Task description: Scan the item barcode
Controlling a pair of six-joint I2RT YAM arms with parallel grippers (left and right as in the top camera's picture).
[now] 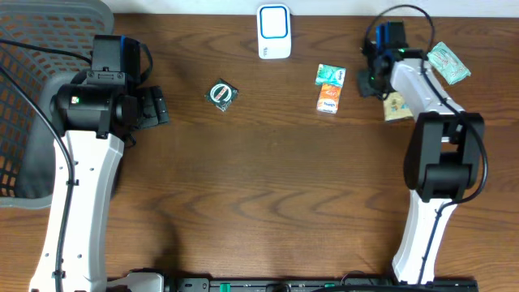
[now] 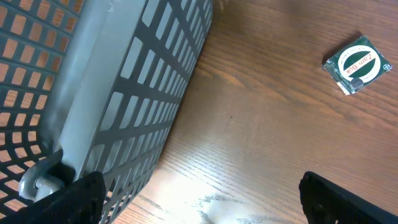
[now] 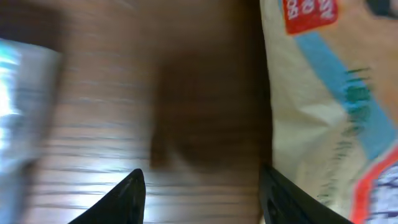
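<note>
The right gripper (image 3: 202, 193) is down at the table with its jaws part open and only bare wood between the fingertips; a tan packet (image 3: 336, 99) lies just beside one finger, touching nothing I can confirm. The left gripper (image 2: 199, 199) stands wide, empty, beside the grey basket (image 2: 124, 93). A green square packet (image 1: 221, 94), an orange packet (image 1: 328, 99) and the white scanner (image 1: 274, 31) lie apart on the table (image 1: 268, 203).
</note>
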